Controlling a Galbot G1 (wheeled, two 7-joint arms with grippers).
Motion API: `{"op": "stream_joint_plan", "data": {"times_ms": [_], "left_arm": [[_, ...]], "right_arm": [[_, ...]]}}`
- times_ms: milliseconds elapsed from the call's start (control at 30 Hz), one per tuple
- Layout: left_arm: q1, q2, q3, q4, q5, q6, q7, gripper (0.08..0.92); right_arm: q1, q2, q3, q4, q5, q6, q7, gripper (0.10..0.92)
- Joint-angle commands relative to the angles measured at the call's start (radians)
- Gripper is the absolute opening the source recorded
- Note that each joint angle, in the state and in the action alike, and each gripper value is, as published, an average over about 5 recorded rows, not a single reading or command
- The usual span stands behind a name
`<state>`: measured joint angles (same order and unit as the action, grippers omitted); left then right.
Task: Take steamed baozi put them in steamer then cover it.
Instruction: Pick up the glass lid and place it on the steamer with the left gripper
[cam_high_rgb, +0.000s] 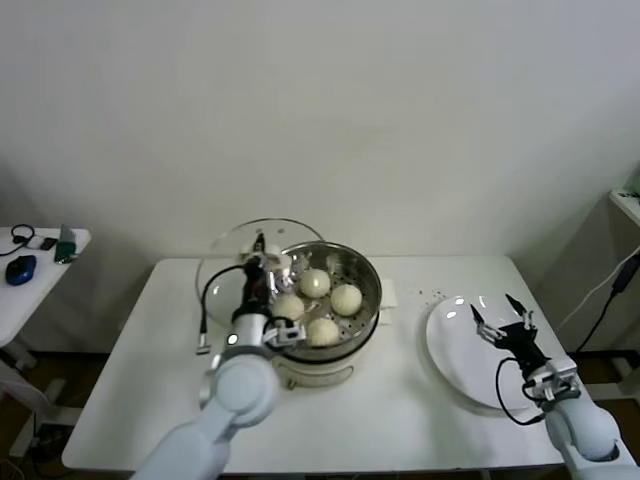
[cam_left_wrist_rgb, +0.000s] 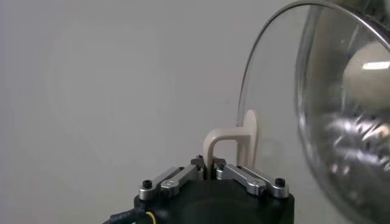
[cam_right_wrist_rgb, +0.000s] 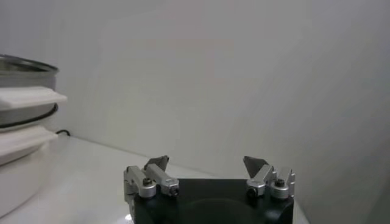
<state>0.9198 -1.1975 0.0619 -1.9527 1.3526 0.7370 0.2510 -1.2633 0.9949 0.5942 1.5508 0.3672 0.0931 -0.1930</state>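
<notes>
here the left gripper (cam_high_rgb: 262, 262) was pinched tight on the cream loop handle (cam_left_wrist_rgb: 226, 146) of the round clear glass lid (cam_high_rgb: 232, 252), holding the lid tilted up on its edge at the far left of the round shiny stainless-steel steamer (cam_high_rgb: 366, 270). in the left wrist view the fingers (cam_left_wrist_rgb: 239, 174) met on that handle, with the lid's rim curving up past them and the steamer's shiny inside showing through the glass. the steamer stood uncovered on its cream-white electric base (cam_high_rgb: 318, 374) near the middle of the white table (cam_high_rgb: 400, 420). four small round cream-white steamed baozi (cam_high_rgb: 317, 305) lay inside on the perforated tray, close together. to the right, well apart from the steamer, the right gripper (cam_high_rgb: 504, 317) hung over the flat white plate (cam_high_rgb: 452, 350) with its fingers (cam_right_wrist_rgb: 157, 163) spread wide and nothing between them. far to the left, a small side table (cam_high_rgb: 30, 290) carried a blue computer mouse (cam_high_rgb: 20, 269).
</notes>
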Motion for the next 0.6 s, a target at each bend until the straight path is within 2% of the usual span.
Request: {"op": "stream_joint_plan", "data": {"times_ms": [33,333,600], "left_arm": [[-0.096,-0.112,0.153,0.095,0.034,0.048,0.053,0.147],[-0.105,-0.183,0.179,0.168,0.038,0.048,0.036,0.147],[-0.104,-0.188,0.165,0.212,0.041,0.048,0.035,0.147]], "right_arm": [[-0.002,-0.003,0.02,-0.019,-0.005,0.002,-0.003,0.823],[-0.006,0.004,0.022,-0.013,-0.008,0.005,-0.005,0.823],[-0.003,0.012,0.022,-0.014,-0.01,0.008,-0.01,0.823]]}}
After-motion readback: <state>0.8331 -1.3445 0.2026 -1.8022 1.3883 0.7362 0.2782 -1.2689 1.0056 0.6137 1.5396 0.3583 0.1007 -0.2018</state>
